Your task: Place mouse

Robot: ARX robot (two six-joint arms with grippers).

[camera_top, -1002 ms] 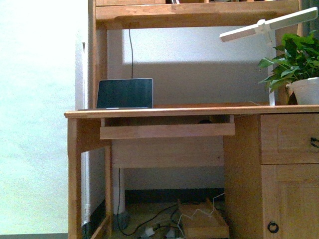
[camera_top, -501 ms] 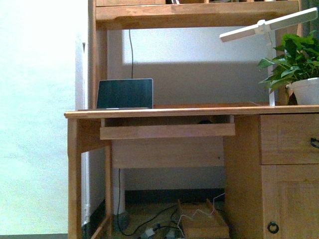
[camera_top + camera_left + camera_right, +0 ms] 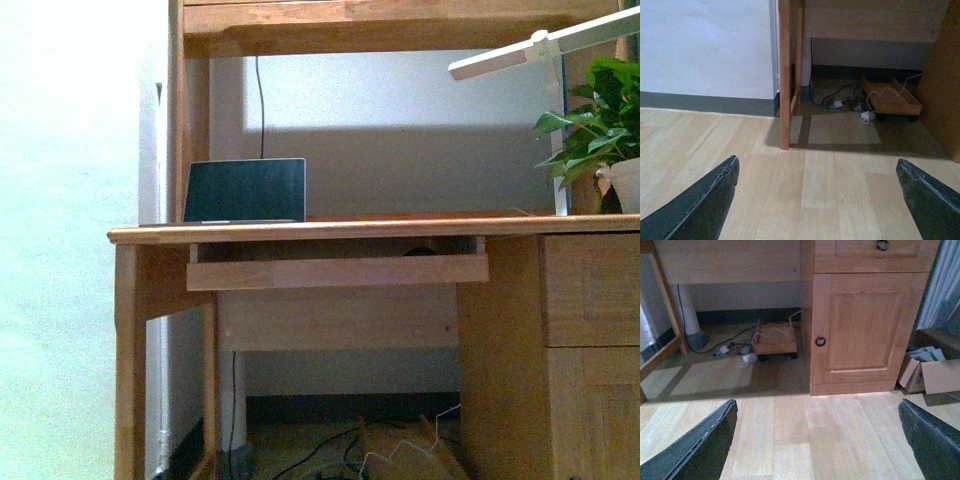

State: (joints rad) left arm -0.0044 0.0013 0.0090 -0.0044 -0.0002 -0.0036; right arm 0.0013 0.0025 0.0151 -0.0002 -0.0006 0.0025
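In the front view a small dark domed shape, the mouse (image 3: 419,251), peeks over the front rail of the pull-out tray (image 3: 337,271) under the wooden desk top (image 3: 330,231); most of it is hidden. Neither arm shows in that view. My left gripper (image 3: 816,162) is open and empty, low above the wood floor in front of the desk's left leg (image 3: 785,75). My right gripper (image 3: 816,404) is open and empty, above the floor in front of the desk's cupboard door (image 3: 864,335). The mouse is not in either wrist view.
An open laptop (image 3: 245,190) stands on the desk at the left. A white lamp (image 3: 540,48) and a potted plant (image 3: 605,120) are at the right. Cables and a low wooden trolley (image 3: 890,97) lie under the desk. Cardboard boxes (image 3: 927,372) lie right of the cupboard.
The front view has moved closer to the desk: the desk looks larger and its left edge has shifted left. The dark shape on the tray has stayed in place.
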